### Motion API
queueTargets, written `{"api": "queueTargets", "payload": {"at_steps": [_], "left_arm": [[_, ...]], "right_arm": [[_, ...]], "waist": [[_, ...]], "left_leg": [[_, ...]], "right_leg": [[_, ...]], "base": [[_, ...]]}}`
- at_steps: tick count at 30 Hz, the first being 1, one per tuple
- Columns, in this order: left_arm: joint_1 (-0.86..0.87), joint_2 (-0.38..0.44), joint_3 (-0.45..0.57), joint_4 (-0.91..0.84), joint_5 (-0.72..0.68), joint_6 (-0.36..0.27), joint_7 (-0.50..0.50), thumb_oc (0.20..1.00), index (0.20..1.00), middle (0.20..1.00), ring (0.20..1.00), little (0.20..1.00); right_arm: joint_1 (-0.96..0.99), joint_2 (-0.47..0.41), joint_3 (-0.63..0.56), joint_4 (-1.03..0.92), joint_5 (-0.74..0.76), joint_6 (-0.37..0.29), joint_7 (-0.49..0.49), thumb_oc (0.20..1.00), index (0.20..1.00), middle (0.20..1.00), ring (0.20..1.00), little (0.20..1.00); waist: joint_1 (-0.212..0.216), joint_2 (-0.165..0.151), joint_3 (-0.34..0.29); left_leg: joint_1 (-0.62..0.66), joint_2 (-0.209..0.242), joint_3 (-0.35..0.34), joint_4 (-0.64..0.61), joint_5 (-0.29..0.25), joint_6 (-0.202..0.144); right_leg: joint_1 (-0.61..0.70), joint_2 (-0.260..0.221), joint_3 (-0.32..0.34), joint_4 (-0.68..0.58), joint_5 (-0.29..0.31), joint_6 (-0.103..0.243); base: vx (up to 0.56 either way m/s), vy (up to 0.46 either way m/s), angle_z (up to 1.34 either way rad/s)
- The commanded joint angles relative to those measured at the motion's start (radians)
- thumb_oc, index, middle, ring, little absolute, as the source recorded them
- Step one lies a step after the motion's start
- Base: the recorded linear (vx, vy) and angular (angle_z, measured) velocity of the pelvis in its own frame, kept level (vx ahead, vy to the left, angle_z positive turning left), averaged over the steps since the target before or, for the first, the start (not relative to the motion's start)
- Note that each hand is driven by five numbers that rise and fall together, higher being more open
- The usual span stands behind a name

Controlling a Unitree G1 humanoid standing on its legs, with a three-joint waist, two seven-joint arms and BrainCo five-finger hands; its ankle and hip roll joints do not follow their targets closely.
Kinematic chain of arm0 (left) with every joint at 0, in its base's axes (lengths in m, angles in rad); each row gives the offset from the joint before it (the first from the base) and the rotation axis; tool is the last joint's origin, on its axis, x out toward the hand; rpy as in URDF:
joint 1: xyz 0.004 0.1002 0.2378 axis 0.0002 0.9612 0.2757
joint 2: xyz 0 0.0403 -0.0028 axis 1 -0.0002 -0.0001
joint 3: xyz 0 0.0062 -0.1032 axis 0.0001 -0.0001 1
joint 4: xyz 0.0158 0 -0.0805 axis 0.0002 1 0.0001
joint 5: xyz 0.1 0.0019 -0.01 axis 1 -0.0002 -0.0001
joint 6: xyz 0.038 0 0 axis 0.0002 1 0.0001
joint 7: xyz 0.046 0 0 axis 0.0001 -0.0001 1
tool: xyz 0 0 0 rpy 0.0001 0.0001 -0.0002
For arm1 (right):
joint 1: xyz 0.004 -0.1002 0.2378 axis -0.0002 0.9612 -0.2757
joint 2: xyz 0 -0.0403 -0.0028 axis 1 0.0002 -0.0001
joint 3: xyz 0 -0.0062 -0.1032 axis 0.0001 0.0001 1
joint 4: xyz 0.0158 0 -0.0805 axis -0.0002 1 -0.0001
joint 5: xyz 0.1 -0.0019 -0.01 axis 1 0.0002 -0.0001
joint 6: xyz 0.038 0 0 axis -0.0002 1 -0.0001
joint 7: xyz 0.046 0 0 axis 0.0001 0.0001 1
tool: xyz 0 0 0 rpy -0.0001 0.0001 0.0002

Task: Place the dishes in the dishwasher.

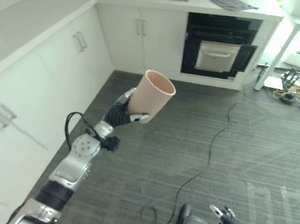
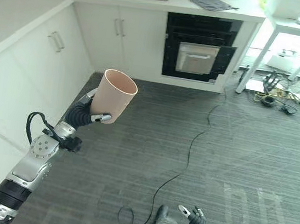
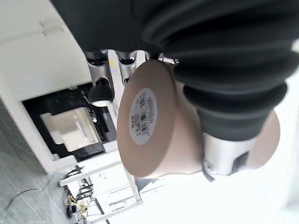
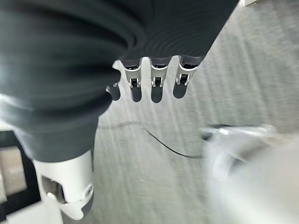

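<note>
Left hand (image 1: 121, 112) curled round pink cup (image 1: 152, 93), held high, mouth up, clear of cabinets for carry toward open dishwasher (image 1: 220, 52). Right hand (image 4: 149, 84) low, fingers relaxed, empty.

Dark grey ribbed carpet floor (image 1: 254, 159), a thin black cord (image 1: 211, 153) trailing across it toward the oven wall. Tangle of yellow and black cables (image 1: 293, 95) on the floor under a white-legged table (image 1: 293, 31). White countertop (image 1: 153, 2) carries a folded grey cloth (image 1: 231, 2).
</note>
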Motion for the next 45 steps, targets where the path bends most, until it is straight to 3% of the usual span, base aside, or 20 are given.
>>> {"api": "queueTargets", "payload": {"at_steps": [1, 2, 3, 5, 6, 8, 10, 13, 17, 18, 19, 22, 23, 24, 27, 29, 31, 32, 34, 45], "left_arm": [[-0.02, 0.018, 0.026, -0.081, -0.018, -0.052, 0.025, 0.2, 0.2, 0.2, 0.2, 0.2], [-0.028, 0.013, 0.027, -0.071, -0.03, -0.055, 0.009, 0.2, 0.2, 0.2, 0.2, 0.2], [-0.03, 0.012, 0.029, -0.066, -0.034, -0.057, 0.002, 0.2, 0.2, 0.2, 0.2, 0.2], [-0.018, 0.018, 0.035, -0.061, -0.026, -0.067, 0.011, 0.2, 0.2, 0.2, 0.2, 0.2], [-0.001, 0.025, 0.037, -0.067, -0.027, -0.08, 0.025, 0.2, 0.2, 0.2, 0.2, 0.2], [0.033, 0.034, 0.051, -0.083, -0.034, -0.088, 0.027, 0.2, 0.2, 0.2, 0.2, 0.2], [0.052, 0.033, 0.064, -0.093, -0.031, -0.093, 0.018, 0.2, 0.2, 0.2, 0.2, 0.2], [0.056, 0.029, 0.069, -0.064, -0.033, -0.124, 0.014, 0.2, 0.2, 0.2, 0.2, 0.2], [0.064, 0.03, 0.088, -0.052, -0.015, -0.109, 0.022, 0.2, 0.2, 0.2, 0.2, 0.2], [0.053, 0.032, 0.096, -0.054, -0.02, -0.097, -0.006, 0.2, 0.2, 0.2, 0.2, 0.2], [0.033, 0.041, 0.095, -0.057, -0.024, -0.081, -0.04, 0.2, 0.2, 0.2, 0.2, 0.2], [0.015, 0.06, 0.081, -0.053, -0.022, -0.064, -0.052, 0.2, 0.2, 0.2, 0.2, 0.2], [0.013, 0.064, 0.078, -0.045, -0.024, -0.064, -0.049, 0.2, 0.2, 0.2, 0.2, 0.2], [0.006, 0.064, 0.07, -0.036, -0.02, -0.062, -0.028, 0.2, 0.2, 0.2, 0.2, 0.2], [-0.016, 0.071, 0.054, -0.034, 0.001, -0.053, -0.005, 0.2, 0.2, 0.2, 0.2, 0.2], [-0.028, 0.088, 0.044, -0.04, -0.007, -0.05, 0.008, 0.2, 0.2, 0.2, 0.2, 0.2], [-0.015, 0.095, 0.049, -0.047, -0.017, -0.056, -0.002, 0.2, 0.2, 0.2, 0.2, 0.2], [-0.006, 0.092, 0.055, -0.058, -0.009, -0.042, 0.0, 0.2, 0.2, 0.2, 0.2, 0.2], [0.0, 0.078, 0.059, -0.065, -0.012, -0.03, 0.02, 0.2, 0.2, 0.2, 0.2, 0.2], [0.035, 0.025, 0.073, -0.081, 0.02, -0.06, 0.053, 0.2, 0.2, 0.2, 0.2, 0.2]], "right_arm": [[0.003, -0.035, 0.019, 0.0, -0.029, -0.028, 0.04, 1.0, 1.0, 1.0, 1.0, 1.0], [-0.002, -0.048, 0.015, 0.006, -0.009, -0.035, 0.051, 1.0, 1.0, 1.0, 1.0, 1.0], [-0.008, -0.051, 0.014, 0.015, -0.004, -0.038, 0.061, 1.0, 1.0, 1.0, 1.0, 1.0], [-0.024, -0.047, 0.021, 0.024, -0.02, -0.039, 0.076, 1.0, 1.0, 1.0, 1.0, 1.0], [-0.031, -0.042, 0.029, 0.023, -0.034, -0.033, 0.071, 1.0, 1.0, 1.0, 1.0, 1.0], [-0.027, -0.039, 0.047, 0.026, -0.032, -0.019, 0.054, 1.0, 1.0, 1.0, 1.0, 1.0], [-0.016, -0.035, 0.048, 0.04, -0.035, -0.028, 0.052, 1.0, 1.0, 1.0, 1.0, 1.0], [-0.001, -0.031, 0.039, 0.056, -0.063, -0.038, 0.048, 1.0, 1.0, 1.0, 1.0, 1.0], [-0.011, -0.027, 0.03, 0.089, -0.077, -0.019, 0.044, 1.0, 1.0, 1.0, 1.0, 1.0], [-0.001, -0.017, 0.019, 0.096, -0.086, -0.028, 0.047, 1.0, 1.0, 1.0, 1.0, 1.0], [0.02, 0.004, 0.01, 0.07, -0.087, -0.039, 0.031, 1.0, 1.0, 1.0, 1.0, 1.0], [0.047, 0.036, 0.01, 0.016, -0.049, -0.023, 0.001, 1.0, 1.0, 1.0, 1.0, 1.0], [0.052, 0.041, 0.012, 0.015, -0.037, -0.028, -0.001, 1.0, 1.0, 1.0, 1.0, 1.0], [0.055, 0.048, 0.018, 0.016, -0.046, -0.042, 0.007, 1.0, 1.0, 1.0, 1.0, 1.0], [0.048, 0.044, 0.023, -0.002, -0.031, -0.035, 0.001, 1.0, 1.0, 1.0, 1.0, 1.0], [0.032, 0.045, 0.006, 0.016, -0.03, -0.039, 0.011, 1.0, 1.0, 1.0, 1.0, 1.0], [0.023, 0.047, -0.002, 0.027, -0.033, -0.032, 0.013, 1.0, 1.0, 1.0, 1.0, 1.0], [0.006, 0.044, 0.008, 0.044, -0.027, -0.009, 0.014, 1.0, 1.0, 1.0, 1.0, 1.0], [-0.004, 0.044, 0.026, 0.067, -0.032, -0.002, 0.016, 1.0, 1.0, 1.0, 1.0, 1.0], [-0.018, -0.005, 0.044, 0.032, -0.027, 0.014, 0.019, 1.0, 1.0, 1.0, 1.0, 1.0]], "waist": [[0.01, -0.031, -0.049], [0.026, -0.029, -0.032], [0.038, -0.027, -0.022], [0.053, -0.024, -0.012], [0.065, -0.016, -0.003], [0.094, 0.005, 0.006], [0.106, 0.001, 0.017], [0.107, 0.005, 0.012], [0.138, -0.001, -0.014], [0.146, -0.016, -0.028], [0.151, -0.028, -0.04], [0.143, -0.028, -0.044], [0.138, -0.017, -0.045], [0.113, 0.006, -0.036], [0.08, 0.0, -0.008], [0.058, -0.014, 0.011], [0.062, -0.017, 0.008], [0.083, -0.019, -0.012], [0.097, -0.027, -0.033], [0.096, -0.043, -0.031]], "left_leg": [[-0.198, 0.09, 0.015, 0.14, 0.116, 0.013], [-0.298, 0.099, -0.015, 0.199, 0.098, 0.028], [-0.331, 0.069, -0.035, 0.166, 0.081, 0.048], [-0.345, 0.025, -0.036, 0.018, 0.084, 0.072], [-0.348, 0.02, -0.032, -0.142, 0.106, 0.072], [-0.367, 0.043, -0.088, -0.406, 0.192, 0.043], [-0.396, 0.097, -0.052, -0.523, 0.241, 0.017], [-0.408, 0.123, 0.039, -0.531, 0.242, 0.017], [-0.397, 0.058, -0.01, -0.468, 0.189, 0.062], [-0.377, 0.01, -0.012, -0.468, 0.153, 0.094], [-0.359, -0.048, -0.022, -0.467, 0.121, 0.148], [-0.32, -0.088, -0.049, -0.476, 0.085, 0.197], [-0.295, -0.087, -0.055, -0.488, 0.077, 0.205], [-0.229, -0.079, -0.059, -0.512, 0.062, 0.211], [-0.15, -0.077, -0.1, -0.529, 0.03, 0.189], [-0.089, -0.073, -0.124, -0.544, -0.016, 0.18], [-0.065, -0.055, -0.122, -0.556, -0.03, 0.17], [-0.061, -0.016, -0.087, -0.56, -0.018, 0.143], [-0.061, 0.013, -0.073, -0.545, -0.014, 0.124], [-0.157, 0.066, -0.07, -0.358, -0.018, 0.084]], "right_leg": [[0.13, 0.006, -0.008, -0.203, 0.023, 0.083], [0.163, 0.021, -0.001, -0.208, 0.012, 0.073], [0.18, 0.029, 0.019, -0.212, 0.01, 0.076], [0.21, 0.051, 0.074, -0.23, 0.003, 0.087], [0.228, 0.071, 0.114, -0.239, -0.007, 0.095], [0.265, 0.097, 0.174, -0.258, -0.021, 0.111], [0.296, 0.079, 0.176, -0.271, -0.025, 0.122], [0.319, 0.059, 0.124, -0.246, -0.06, 0.14], [0.365, 0.062, 0.156, -0.166, -0.145, 0.149], [0.369, 0.046, 0.146, -0.093, -0.139, 0.17], [0.334, 0.019, 0.143, 0.101, -0.053, 0.22], [0.236, 0.046, 0.175, 0.349, 0.125, 0.282], [0.18, 0.033, 0.171, 0.421, 0.148, 0.28], [0.058, -0.018, 0.134, 0.443, 0.105, 0.247], [-0.021, -0.08, 0.118, 0.184, 0.103, 0.223], [-0.027, -0.136, 0.149, 0.01, 0.185, 0.253], [-0.013, -0.157, 0.158, -0.029, 0.194, 0.269], [0.061, -0.149, 0.091, -0.106, 0.138, 0.266], [0.122, -0.114, 0.059, -0.163, 0.085, 0.254], [0.181, -0.015, 0.052, -0.179, -0.001, 0.161]], "base": [[0.29, -0.203, -0.44], [0.31, -0.101, -0.32], [0.36, -0.018, -0.14], [0.42, 0.105, -0.77], [0.52, 0.22, -1.12], [0.62, 0.285, -0.73], [0.51, 0.218, -0.75], [0.41, 0.187, -0.46], [0.42, 0.196, -0.56], [0.54, 0.335, -0.56], [0.5, 0.333, 0.01], [0.27, 0.16, 0.62], [0.38, 0.135, 0.53], [0.38, 0.046, 0.28], [0.28, -0.138, 0.09], [0.28, -0.337, 0.54], [0.28, -0.344, 0.7], [0.3, -0.402, 0.56], [0.25, -0.376, 0.51], [0.1, -0.194, -0.21]]}}
